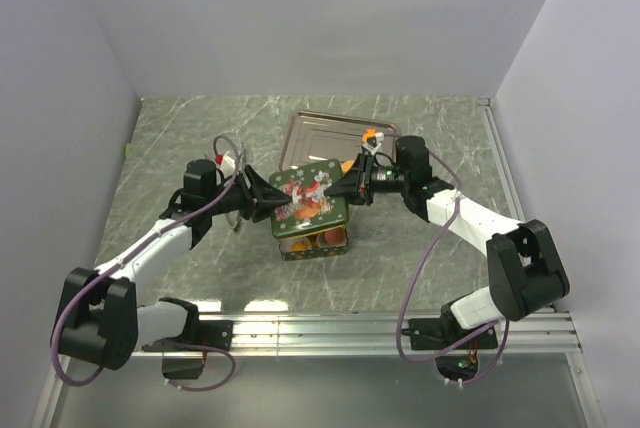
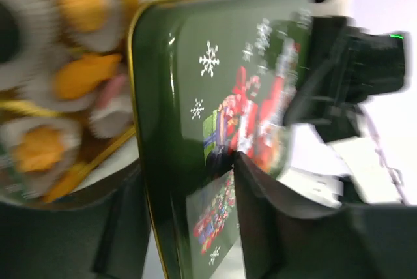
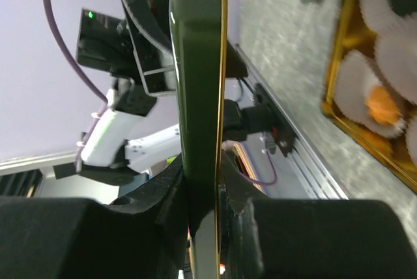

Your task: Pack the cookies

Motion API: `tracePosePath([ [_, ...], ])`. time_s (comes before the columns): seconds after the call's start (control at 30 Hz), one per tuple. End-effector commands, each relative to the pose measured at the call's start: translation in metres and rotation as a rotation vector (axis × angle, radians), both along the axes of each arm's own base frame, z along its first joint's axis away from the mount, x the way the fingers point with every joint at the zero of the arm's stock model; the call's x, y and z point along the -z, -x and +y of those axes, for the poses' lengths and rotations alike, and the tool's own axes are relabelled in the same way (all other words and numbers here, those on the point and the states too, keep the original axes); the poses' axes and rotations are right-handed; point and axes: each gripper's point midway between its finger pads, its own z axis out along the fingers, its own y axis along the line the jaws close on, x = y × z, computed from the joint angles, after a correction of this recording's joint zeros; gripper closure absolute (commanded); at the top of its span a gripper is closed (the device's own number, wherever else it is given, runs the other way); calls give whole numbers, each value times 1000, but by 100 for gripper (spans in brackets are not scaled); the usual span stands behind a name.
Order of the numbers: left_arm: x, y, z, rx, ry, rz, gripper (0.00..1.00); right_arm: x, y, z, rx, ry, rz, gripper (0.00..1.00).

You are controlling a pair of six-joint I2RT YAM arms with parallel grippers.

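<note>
Right fingers clamp an edge of lid [image 1: 308, 193], tilted above tin [image 1: 316, 242]. Cookies [image 2: 85, 73] look packed; seating the lid remains.

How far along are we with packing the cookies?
Done: the cookies sit inside the tin. In hand: the right fingers pinch the green lid, held above the tin and offset from it. Left: lower and seat the lid; the tin is open, with cookies showing.
</note>
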Motion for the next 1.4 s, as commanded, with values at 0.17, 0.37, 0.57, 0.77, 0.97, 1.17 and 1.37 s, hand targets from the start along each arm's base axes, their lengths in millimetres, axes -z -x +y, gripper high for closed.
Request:
tracePosePath([
  [0.17, 78, 10, 12, 19, -186, 93, 36, 35, 18, 1, -31, 19, 8, 89],
  [0.37, 83, 5, 15, 10, -225, 98, 34, 48, 15, 1, -25, 34, 0, 90],
  [0.57, 85, 2, 19, 4, -269, 98, 35, 53, 10, 2, -10, -7, -21, 90],
  [0.77, 94, 2, 29, -36, -340, 116, 34, 66, 4, 2, 32, -9, -62, 90],
  [0.97, 94, -5, 29, -43, -348, 96, 34, 67, 2, 4, 30, -42, -98, 90],
  [1.17, 94, -10, 22, -20, -318, 86, 33, 77, -5, 6, 23, -32, -113, 83],
  [1.37, 104, -13, 20, 2, -320, 112, 34, 101, -8, 6, 12, 42, -75, 74],
])
